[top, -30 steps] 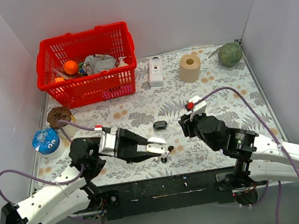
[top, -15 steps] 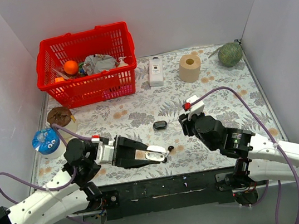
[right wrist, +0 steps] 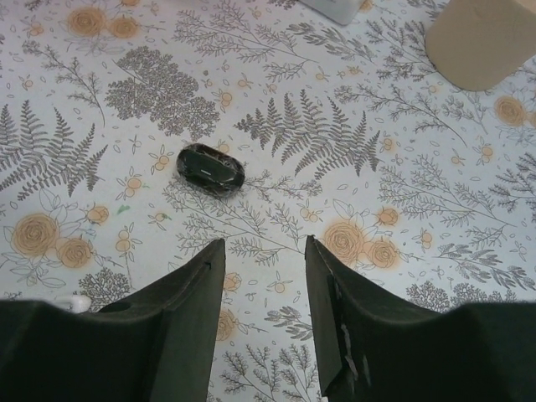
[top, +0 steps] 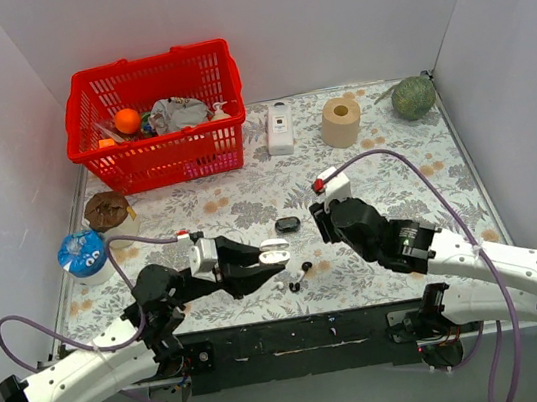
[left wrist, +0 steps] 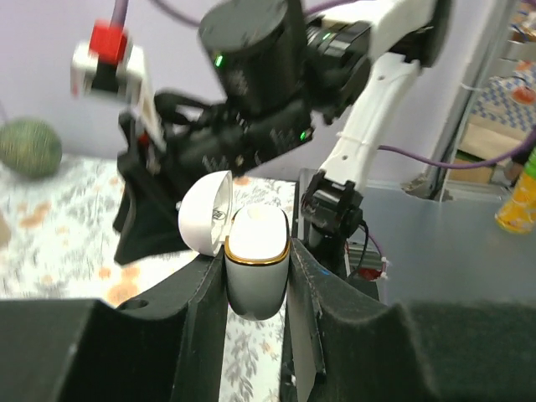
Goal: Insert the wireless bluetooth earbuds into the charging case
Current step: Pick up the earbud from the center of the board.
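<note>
Three pale walls (top: 272,18) around fern-print cloth (top: 396,172). Nearer than black oval pod (top: 287,224): left gripper (top: 271,254) clamping open charging case (left wrist: 255,272), tiny earbuds (top: 306,267) barely legible beside. Just right of pod, right gripper (right wrist: 264,331) agape.

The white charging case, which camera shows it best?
The left wrist view: the white charging case fills the centre, lid open, clamped in the left gripper. The top view shows only a small white shape; the right wrist view misses it.
</note>
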Motion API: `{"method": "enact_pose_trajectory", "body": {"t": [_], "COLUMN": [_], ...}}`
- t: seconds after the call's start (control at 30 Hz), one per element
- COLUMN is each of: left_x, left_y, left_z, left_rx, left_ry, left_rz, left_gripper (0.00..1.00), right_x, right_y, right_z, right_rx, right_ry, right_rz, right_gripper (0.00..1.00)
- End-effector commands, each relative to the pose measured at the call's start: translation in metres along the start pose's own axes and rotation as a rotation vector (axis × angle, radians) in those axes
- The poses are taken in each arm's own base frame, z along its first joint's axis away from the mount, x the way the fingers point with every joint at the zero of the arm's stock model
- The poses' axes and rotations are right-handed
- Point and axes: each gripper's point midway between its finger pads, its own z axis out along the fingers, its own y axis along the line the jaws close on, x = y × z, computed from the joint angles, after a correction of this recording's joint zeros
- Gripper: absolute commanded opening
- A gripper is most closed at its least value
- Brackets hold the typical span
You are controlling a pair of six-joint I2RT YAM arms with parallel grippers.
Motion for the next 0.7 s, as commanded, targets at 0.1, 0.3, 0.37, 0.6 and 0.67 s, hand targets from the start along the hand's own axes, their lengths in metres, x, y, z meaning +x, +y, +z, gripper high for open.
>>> {"method": "enact_pose_trajectory", "body": {"t": [0.1,0.3,0.37,0.6,0.67], "left_x": [-0.009,-0.006,-0.004,0.014,0.015], "left_y": [0.025,0.02,0.022,0.03,0.034], "left_z": [-0.021,-0.036,-0.04,-0.045,-0.047], "left_rx": [-0.215,-0.228,-0.251,-0.307,-0.331], "left_ry": [-0.152,-0.17,-0.162,-0.1,-0.103], "left_rz": [-0.125,-0.12,-0.127,-0.153,-0.156], "left_gripper": [0.0,0.0,0.0,0.0,0.0], "right_x": [0.017,0.051,0.065,0.095,0.097], "right_y": [0.025,0.055,0.064,0.08,0.082], "right_z": [0.015,0.023,0.019,0.014,0.014], "right_rx": [-0.162,-0.302,-0.343,-0.341,-0.308], "right_ry": [0.157,0.268,0.323,0.437,0.456], "right_rz": [0.042,0.036,0.067,0.291,0.346], "right_gripper": [0.55,0.56,0.57,0.57,0.57]}}
